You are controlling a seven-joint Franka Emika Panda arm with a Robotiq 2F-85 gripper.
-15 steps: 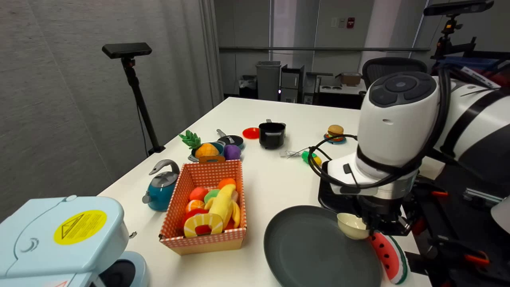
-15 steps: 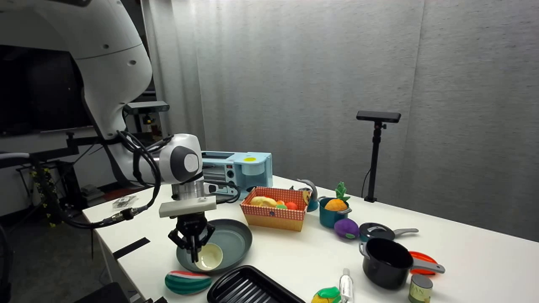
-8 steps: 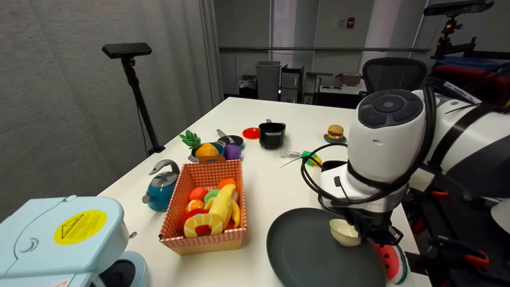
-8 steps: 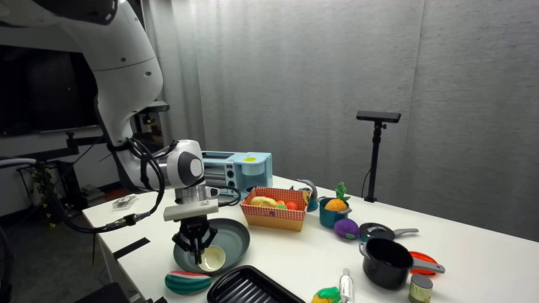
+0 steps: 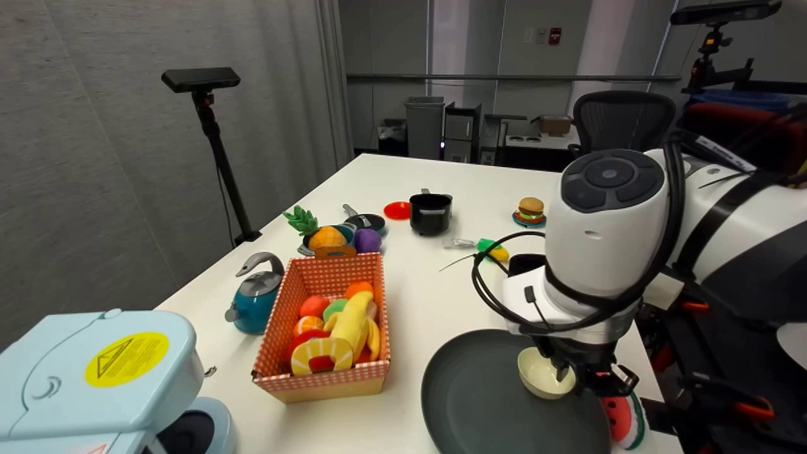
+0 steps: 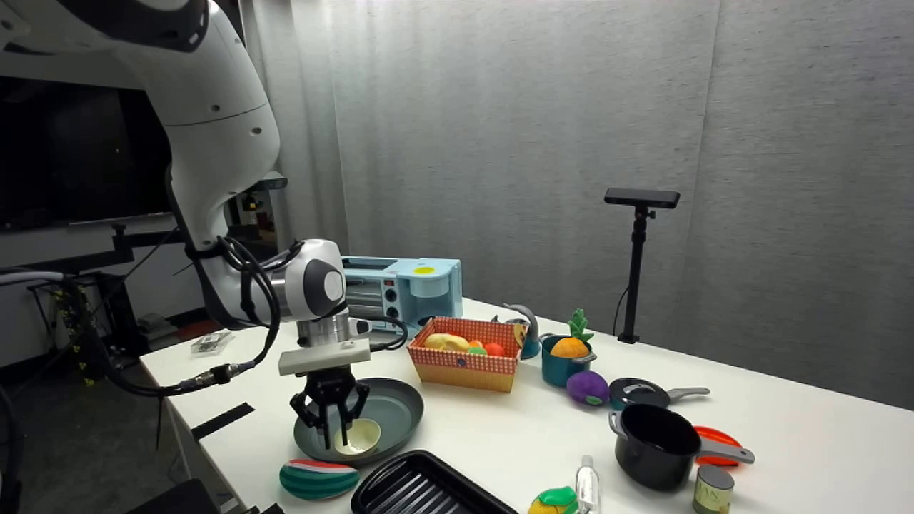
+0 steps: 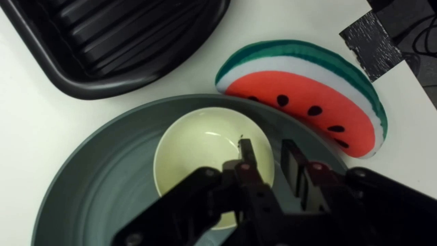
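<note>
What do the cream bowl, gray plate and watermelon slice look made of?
Cream bowl: glossy, perhaps ceramic or hard plastic; bright curved highlight inside.
Gray plate: matte, possibly ceramic or plastic; only soft sheen.
Watermelon slice: probably stuffed fabric, dull; puffy, slightly rippled rind.

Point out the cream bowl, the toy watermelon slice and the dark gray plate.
Cream bowl (image 7: 199, 150): in the wrist view, on its inside.
Toy watermelon slice (image 7: 302, 89): in the wrist view, on its red flesh.
Dark gray plate (image 5: 482, 397): in an exterior view, on its bare upper surface.
</note>
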